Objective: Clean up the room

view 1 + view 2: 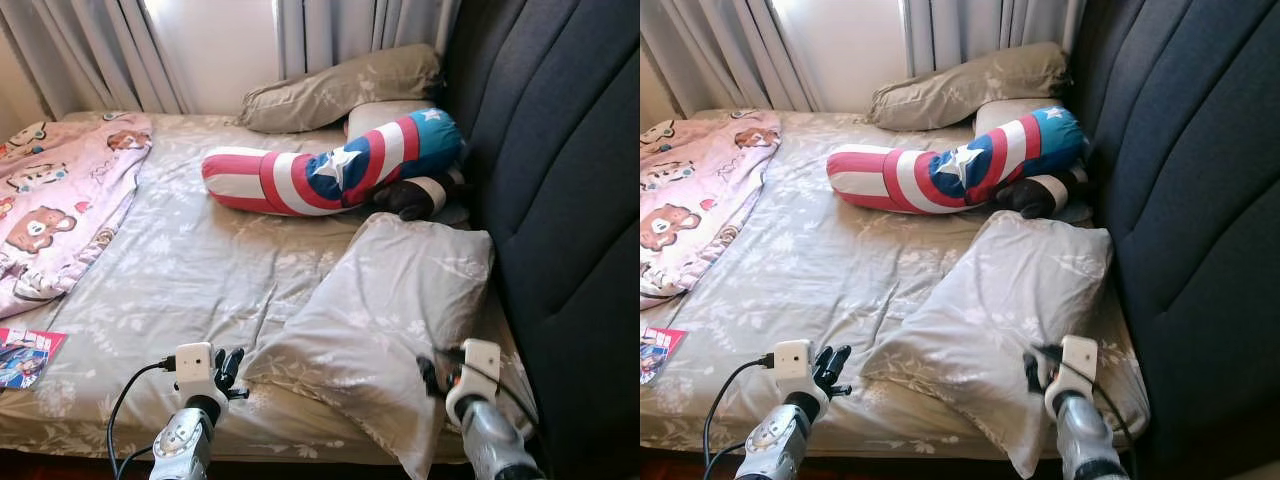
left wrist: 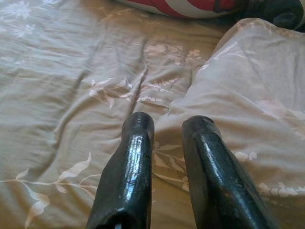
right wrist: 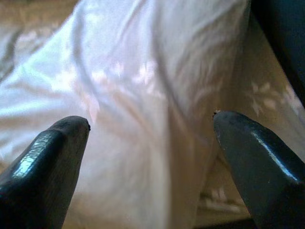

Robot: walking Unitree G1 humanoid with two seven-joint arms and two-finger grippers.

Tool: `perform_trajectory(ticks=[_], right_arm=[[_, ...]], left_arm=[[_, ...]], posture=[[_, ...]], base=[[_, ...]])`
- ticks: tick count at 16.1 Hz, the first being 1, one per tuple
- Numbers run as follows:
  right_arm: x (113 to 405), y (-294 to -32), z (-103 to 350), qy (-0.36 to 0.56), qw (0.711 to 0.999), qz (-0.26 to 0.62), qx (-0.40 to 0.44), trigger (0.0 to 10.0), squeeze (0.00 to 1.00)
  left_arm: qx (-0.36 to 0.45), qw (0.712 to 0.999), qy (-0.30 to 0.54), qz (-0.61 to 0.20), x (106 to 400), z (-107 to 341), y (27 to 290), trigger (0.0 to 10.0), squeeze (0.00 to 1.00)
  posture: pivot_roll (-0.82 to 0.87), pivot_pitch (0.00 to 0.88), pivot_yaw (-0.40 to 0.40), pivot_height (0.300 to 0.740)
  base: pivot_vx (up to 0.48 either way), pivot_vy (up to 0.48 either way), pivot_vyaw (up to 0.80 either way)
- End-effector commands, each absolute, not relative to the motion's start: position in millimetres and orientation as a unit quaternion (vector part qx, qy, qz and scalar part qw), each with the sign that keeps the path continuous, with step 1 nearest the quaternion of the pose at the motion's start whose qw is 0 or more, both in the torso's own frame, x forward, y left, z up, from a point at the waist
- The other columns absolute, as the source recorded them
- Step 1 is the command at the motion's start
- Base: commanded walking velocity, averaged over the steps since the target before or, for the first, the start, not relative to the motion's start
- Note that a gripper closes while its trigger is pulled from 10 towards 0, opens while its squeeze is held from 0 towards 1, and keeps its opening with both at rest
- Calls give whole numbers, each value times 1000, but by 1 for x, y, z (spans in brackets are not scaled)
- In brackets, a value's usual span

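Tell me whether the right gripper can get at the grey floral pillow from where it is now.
Probably yes. The right gripper is open, its fingers spread on either side of the grey floral pillow, at its near corner by the bed edge. Nothing lies between them; the dark headboard stands to its right, clear of the fingers.

A grey-beige bed sheet (image 1: 190,270) with a pale leaf and flower print, and a pillow (image 1: 385,300) in matching print. A red, white and blue striped bolster (image 1: 330,165) with a white star. A pink blanket (image 1: 60,190) printed with brown bears. A dark grey headboard (image 1: 560,180).
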State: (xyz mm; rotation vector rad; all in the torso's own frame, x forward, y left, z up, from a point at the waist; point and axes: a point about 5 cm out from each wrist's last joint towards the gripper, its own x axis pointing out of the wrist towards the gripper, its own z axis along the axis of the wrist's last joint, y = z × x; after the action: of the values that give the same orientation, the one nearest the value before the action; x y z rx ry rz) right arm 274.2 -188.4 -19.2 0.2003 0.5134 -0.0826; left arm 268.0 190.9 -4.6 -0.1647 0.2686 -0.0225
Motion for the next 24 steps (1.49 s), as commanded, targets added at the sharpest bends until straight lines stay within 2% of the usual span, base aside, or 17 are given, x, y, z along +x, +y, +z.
perform_trajectory(ticks=[1,4,7,9,12,15,21,24], right_arm=[[283,-189,-10,231,966,-46,105,10000,0],[298,-186,4,209,974,-46,77,10000,0],[301,-183,8,193,977,-49,77,10000,0],[303,-182,13,165,982,-42,78,10000,0],[299,-184,11,162,981,-56,89,10000,0],[291,-178,4,170,980,-45,89,10000,0],[280,-189,-9,202,975,-54,82,10000,0],[276,-189,-13,212,972,-53,81,10000,0]], left_arm=[[-79,989,126,-16,273,0,190,10000,0],[-83,990,114,-4,277,5,193,10000,0],[-81,992,100,-4,277,8,196,10000,0],[-77,993,86,-12,280,13,196,10000,0],[-72,995,60,-24,287,25,194,10000,0],[-68,997,27,-26,291,38,197,10000,0],[-80,996,41,-29,279,27,182,10000,0],[-80,996,41,-23,278,28,183,10000,0]], posture=[[5,0,-29,740],[-1,0,-23,740],[-5,0,-2,710],[-1,0,1,705],[-17,0,32,705],[25,0,17,705],[8,0,-4,700],[11,0,-10,700]], base=[[0,0,0],[0,0,0],[0,0,0],[0,0,0],[0,0,0],[0,0,0],[0,0,0],[0,0,0]])
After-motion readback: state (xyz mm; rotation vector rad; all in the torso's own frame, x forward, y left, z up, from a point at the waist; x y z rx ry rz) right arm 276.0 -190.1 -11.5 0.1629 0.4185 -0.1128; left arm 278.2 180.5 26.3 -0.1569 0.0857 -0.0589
